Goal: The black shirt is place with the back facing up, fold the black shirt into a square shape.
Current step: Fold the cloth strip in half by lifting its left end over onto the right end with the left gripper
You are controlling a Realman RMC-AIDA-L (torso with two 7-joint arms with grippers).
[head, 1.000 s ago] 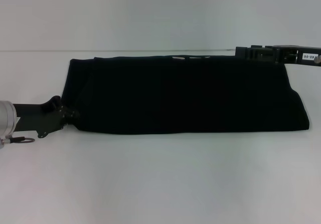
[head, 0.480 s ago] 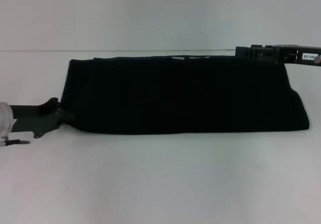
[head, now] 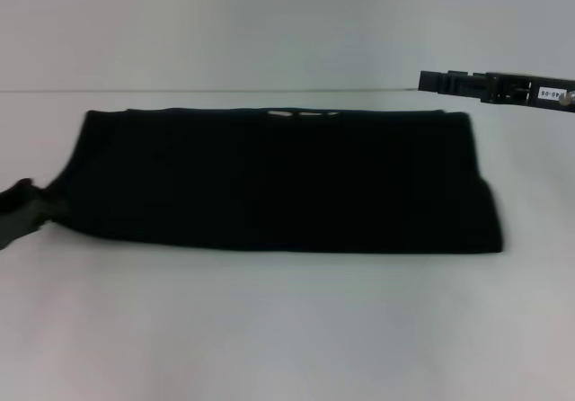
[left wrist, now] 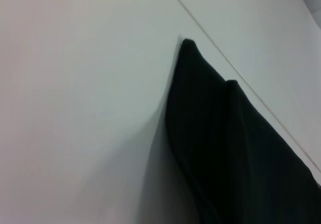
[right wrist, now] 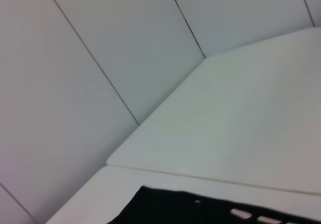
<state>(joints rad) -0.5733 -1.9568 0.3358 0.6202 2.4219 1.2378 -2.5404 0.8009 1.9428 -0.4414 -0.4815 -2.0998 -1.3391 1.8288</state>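
A black shirt [head: 278, 178] lies on a white table [head: 287, 329], folded into a long, low band that runs across the table from left to right. Its far edge is straight and sits close to the table's back edge, where a few small white marks [head: 292, 113] show at the neckline; they are too small to read. Its right end steps out slightly toward the near corner. The left gripper [head: 22, 210] is low at the left edge of the head view, holding the shirt's near left corner; only a dark part of it shows, and its jaws are closed on the fabric. The left wrist view shows a pointed corner of the shirt [left wrist: 235, 143], in two overlapping layers, against the pale table. The right gripper [head: 449, 83] reaches in from the right, held level above the shirt's far right corner and apart from the fabric; it cannot be told whether its jaws are apart or together. A small white label [head: 550, 93] on the right arm carries dark characters that cannot be made out with certainty. The right wrist view shows the shirt's edge [right wrist: 200, 211] with the white marks, the table beyond it, and a pale panelled wall [right wrist: 100, 58] with thin seams.
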